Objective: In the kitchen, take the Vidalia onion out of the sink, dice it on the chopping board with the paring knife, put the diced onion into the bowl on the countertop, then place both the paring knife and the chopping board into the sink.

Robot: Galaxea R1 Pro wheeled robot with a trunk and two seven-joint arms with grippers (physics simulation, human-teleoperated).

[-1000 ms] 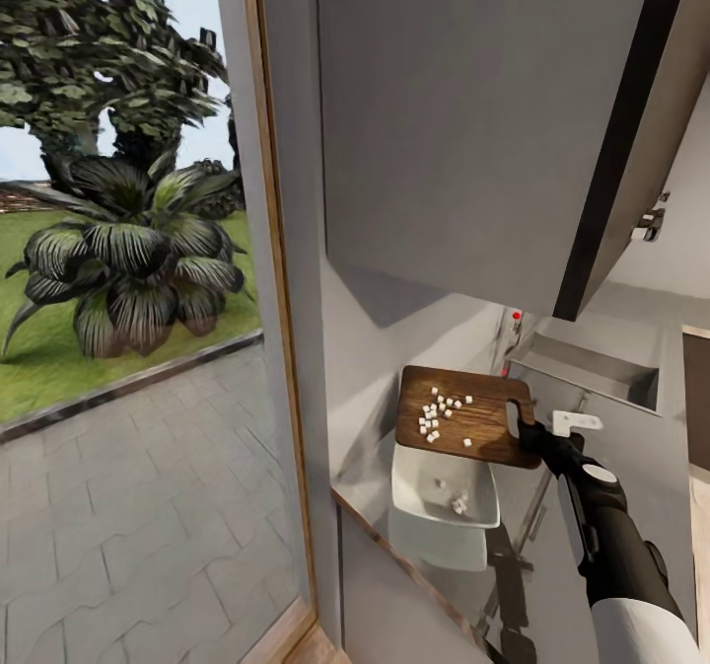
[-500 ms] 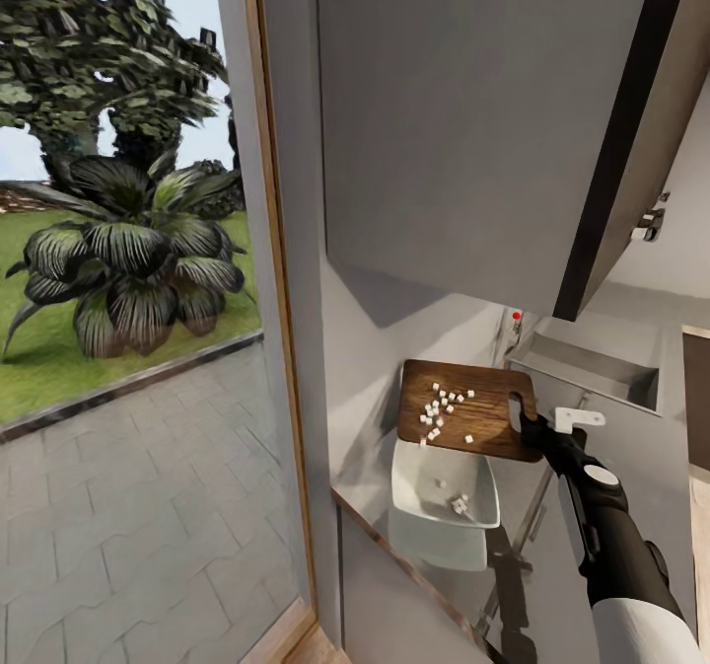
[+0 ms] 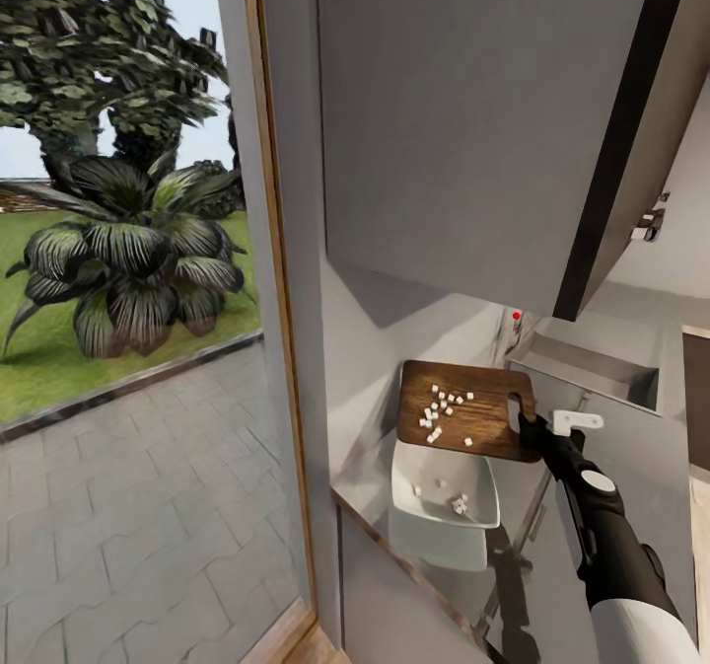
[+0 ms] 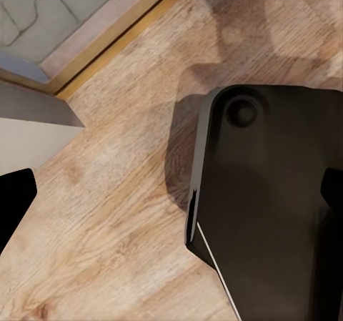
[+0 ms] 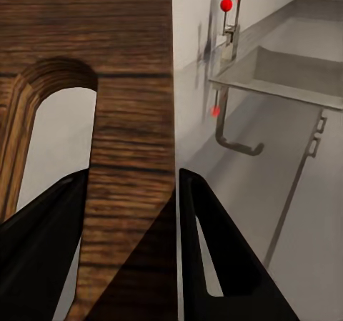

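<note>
My right tool grips one board by its handle end, tilted above one bowl; roughly fifteen onion cubes remain aboard, about five in the bowl.

The chopping board, held at its handle end by the right gripper, has tipped a little more steeply toward the bowl than a second ago. The diced onion has slid nearer the board's low edge, and apparently one more piece now lies in the bowl.
</note>
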